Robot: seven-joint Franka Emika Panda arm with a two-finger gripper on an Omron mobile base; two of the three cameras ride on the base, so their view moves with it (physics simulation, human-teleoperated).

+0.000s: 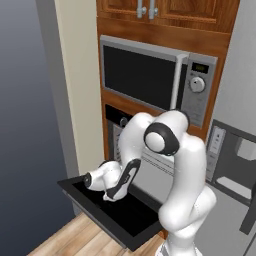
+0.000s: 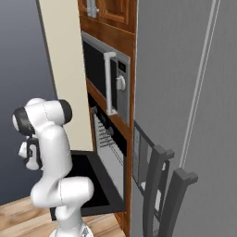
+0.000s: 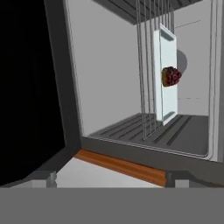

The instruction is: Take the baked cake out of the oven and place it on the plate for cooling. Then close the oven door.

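- While the oven door (image 1: 107, 212) lies folded down flat, the gripper (image 1: 88, 180) hovers just above it, jaws spread wide, holding nothing.
- Ahead of the gripper, inside the oven (image 3: 131, 87), the baked cake (image 3: 171, 76) sits on the pale tray (image 3: 168, 83) (view rolled sideways), on the wire rack (image 3: 146, 65).

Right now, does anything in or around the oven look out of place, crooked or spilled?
Nothing stands out. The oven door is folded down flat. Inside the oven, the cake sits on the pale tray, which rests on the wire rack. No spill or damage shows.
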